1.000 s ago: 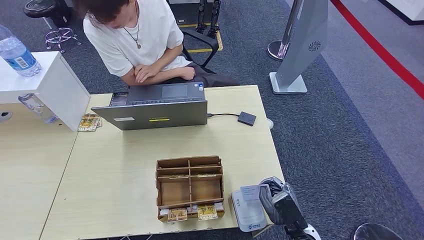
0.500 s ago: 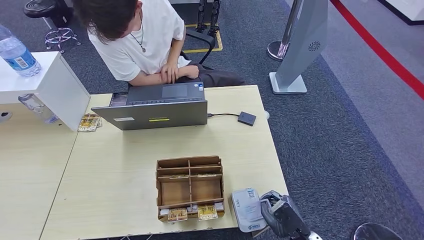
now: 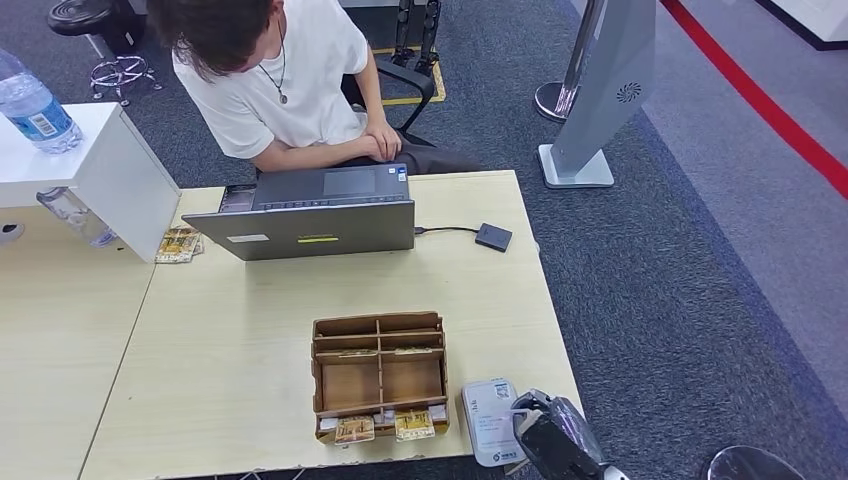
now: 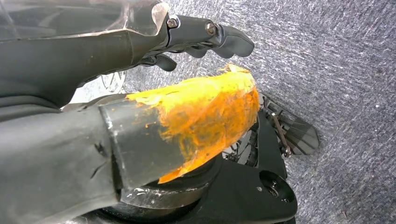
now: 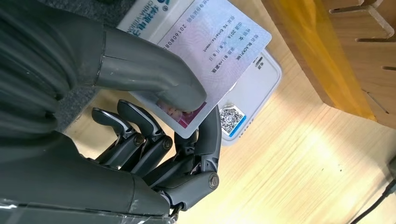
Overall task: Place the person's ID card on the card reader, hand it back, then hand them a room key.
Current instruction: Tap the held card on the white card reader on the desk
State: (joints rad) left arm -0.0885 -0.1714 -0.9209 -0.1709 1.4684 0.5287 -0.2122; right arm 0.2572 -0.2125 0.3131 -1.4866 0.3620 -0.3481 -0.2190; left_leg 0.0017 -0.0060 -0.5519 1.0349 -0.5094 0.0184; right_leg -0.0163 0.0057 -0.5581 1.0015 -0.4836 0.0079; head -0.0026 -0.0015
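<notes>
Open laptop (image 3: 320, 212), water bottle (image 3: 35, 105), perhaps snack packets (image 3: 180, 243) beside it.

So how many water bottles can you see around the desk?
2. One water bottle stands on top of the white box at the far left; a second bottle stands beside that box, lower down. Others may be hidden.

Grey ribbed right hand (image 5: 140, 140) (thick thumb, darker fingers, visible screws)

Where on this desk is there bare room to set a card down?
Bare wood lies between the laptop and the wooden organizer, and left of the organizer. It is crowded at the near right corner: the card reader sits beside the organizer, with the right hand holding the ID card over it.
</notes>
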